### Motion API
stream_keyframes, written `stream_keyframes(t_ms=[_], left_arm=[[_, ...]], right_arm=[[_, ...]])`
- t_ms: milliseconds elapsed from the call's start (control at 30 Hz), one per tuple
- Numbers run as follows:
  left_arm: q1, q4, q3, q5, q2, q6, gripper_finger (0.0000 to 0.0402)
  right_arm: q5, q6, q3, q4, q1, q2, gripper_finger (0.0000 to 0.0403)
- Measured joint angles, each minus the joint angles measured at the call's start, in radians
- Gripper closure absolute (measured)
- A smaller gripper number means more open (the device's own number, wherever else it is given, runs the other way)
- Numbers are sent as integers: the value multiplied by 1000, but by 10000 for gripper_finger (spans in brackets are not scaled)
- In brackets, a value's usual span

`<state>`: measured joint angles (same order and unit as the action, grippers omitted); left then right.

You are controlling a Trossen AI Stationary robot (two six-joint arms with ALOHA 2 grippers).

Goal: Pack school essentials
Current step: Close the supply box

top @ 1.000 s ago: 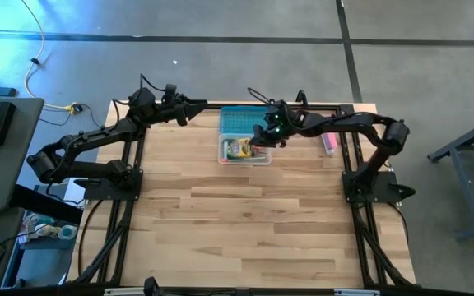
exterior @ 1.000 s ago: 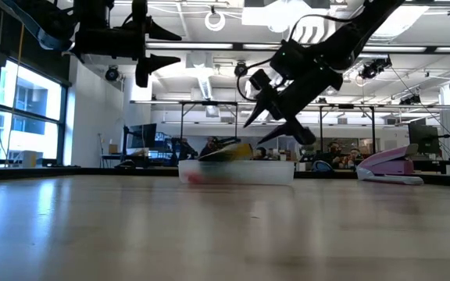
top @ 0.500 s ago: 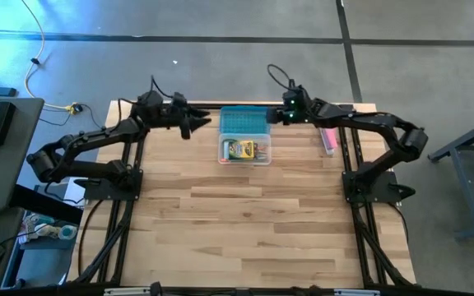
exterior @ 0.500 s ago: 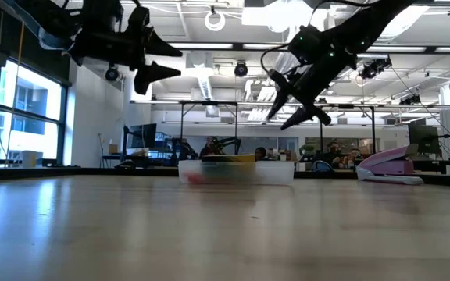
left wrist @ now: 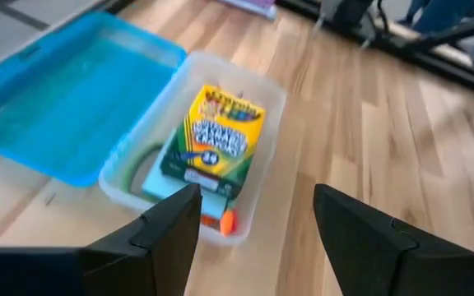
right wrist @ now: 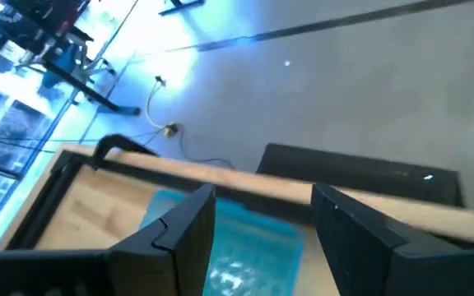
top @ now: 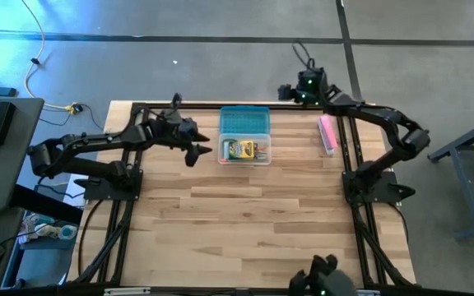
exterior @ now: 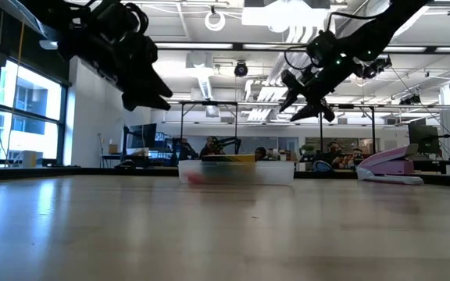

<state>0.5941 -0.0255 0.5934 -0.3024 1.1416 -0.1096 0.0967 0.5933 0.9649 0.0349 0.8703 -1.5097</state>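
The clear plastic box [top: 245,151] stands near the table's far edge, its blue lid [top: 243,122] lying open behind it. Inside lies the yellow-green crayon pack [left wrist: 216,136], flat on top of a light-blue pad [left wrist: 164,186], with a green scissors handle [left wrist: 135,161] and an orange tip [left wrist: 227,220] beside them. My left gripper [top: 197,149] hangs open above the table just left of the box, tipped down toward it [left wrist: 257,197]. My right gripper [top: 290,91] is open, raised over the far edge right of the lid [exterior: 303,105].
A pink oblong bar [top: 327,133] lies by the table's far right corner and shows in the low view [exterior: 393,165]. Bare wood [top: 253,222] fills the middle and near part of the table. The right wrist view looks over the far edge at the floor and the lid [right wrist: 237,247].
My right gripper has drawn back from over the box, up and toward the far right corner, staying open. My left gripper has swung from the far left toward the box, coming lower and tipping downward. The crayon pack, tilted a second ago, now lies flat in the box.
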Motion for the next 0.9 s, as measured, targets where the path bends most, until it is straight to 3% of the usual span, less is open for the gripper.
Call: stream_keyframes(t_ms=[200,467,700,900], left_arm=[[-81,-71,0,107,13,-96,177],[-153,-52,0,201,155,-307,177],[-187,34,0,203,285,-404,177],[-202,49,0,228,357,-438,177]], right_arm=[[37,-178,122,-50,75,-14,210],[86,-412,413,-370,86,-168,210],[299,-397,476,-457,93,-310,210],[382,-385,476,-449,84,-414,210]])
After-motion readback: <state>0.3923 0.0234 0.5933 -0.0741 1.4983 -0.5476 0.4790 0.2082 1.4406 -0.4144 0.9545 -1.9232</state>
